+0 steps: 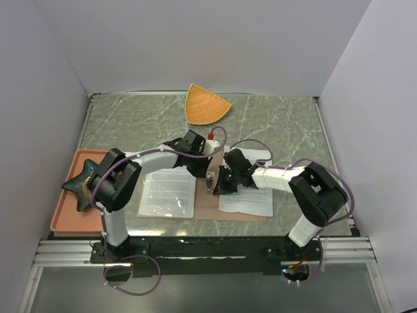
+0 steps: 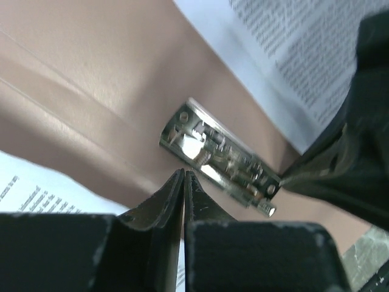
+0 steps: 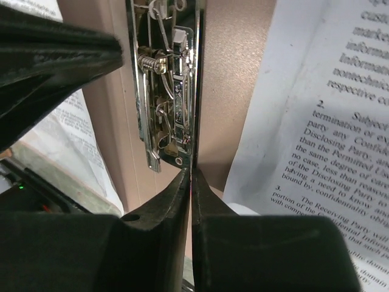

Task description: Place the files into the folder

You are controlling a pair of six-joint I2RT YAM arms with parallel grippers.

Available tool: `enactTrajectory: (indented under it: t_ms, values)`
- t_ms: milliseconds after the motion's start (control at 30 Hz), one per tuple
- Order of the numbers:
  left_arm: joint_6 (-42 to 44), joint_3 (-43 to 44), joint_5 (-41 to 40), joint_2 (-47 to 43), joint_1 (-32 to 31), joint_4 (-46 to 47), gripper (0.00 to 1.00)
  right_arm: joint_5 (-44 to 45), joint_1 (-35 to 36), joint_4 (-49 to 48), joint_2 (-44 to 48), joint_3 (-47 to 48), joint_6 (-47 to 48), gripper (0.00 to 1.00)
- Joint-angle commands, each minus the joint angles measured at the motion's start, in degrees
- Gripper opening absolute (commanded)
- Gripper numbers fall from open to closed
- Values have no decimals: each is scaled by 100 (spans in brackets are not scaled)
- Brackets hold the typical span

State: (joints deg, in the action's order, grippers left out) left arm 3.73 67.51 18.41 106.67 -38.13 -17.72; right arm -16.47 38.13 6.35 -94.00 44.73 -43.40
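My left gripper [image 2: 183, 176] has its 2 fingers pressed flat together with nothing between them, and the tips hang just short of the metal clip [image 2: 219, 159]. The right gripper [image 3: 190, 176] is closed the same way and also holds nothing. Its tips sit at the near end of the clip, which shows its spring and wire lever in the right wrist view. Seen from the left wrist, the right gripper's dark body touches or nearly touches the clip's far end. The clip runs down the spine of the folder [image 1: 205, 210], which lies open and flat at the middle of the bench's near edge. The files [image 1: 168, 193] appear as 2 printed stacks, 1 on each half of the folder, on either side of the clip and not under it. I judge the main risk to be a closed tip slipping off the smooth metal lever, so the clip snaps shut without catching any paper. A sideways push could also slide the light folder along the bench and skew the sheets. The 2 grippers work very close together, so a small misjudged move could knock them into each other.
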Motion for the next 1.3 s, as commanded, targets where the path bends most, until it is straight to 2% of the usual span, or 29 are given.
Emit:
enactTrajectory:
  t_ms: [0,233,400,500,600,633,733,767,800,867,933,1267]
  values:
    - [-179,61,-92,12,-37,277,11,91,229,-283,-277,18,-248,11]
    - [-232,-26,-136,-32,-10,286,11,276,450,-327,-514,194,-591,8]
    - [-293,-106,-251,-374,279,268,12,504,389,-161,-322,115,-538,8]
    - [-294,-289,-303,-691,446,242,17,539,327,-143,-260,45,-538,8]
    - [-259,-483,-190,-972,543,138,28,583,300,-143,-268,1,-547,8]
    - [-232,-527,-119,-1043,552,111,34,583,300,-151,-268,1,-556,9]
    - [-83,-747,363,-1280,561,-12,47,575,274,-160,-225,18,-582,26]
    - [-30,-808,521,-1385,561,-47,49,583,265,-178,-190,18,-600,47]
    - [5,-966,810,-1430,561,-48,50,583,256,-204,-137,36,-626,55]
    - [163,-1081,1154,-1465,561,-83,46,566,239,-205,-119,149,-661,59]
    - [207,-1143,1461,-1448,561,-136,37,601,247,-117,-180,264,-679,55]
    - [49,-1328,1499,-1606,552,198,32,654,256,-187,-365,115,-995,27]
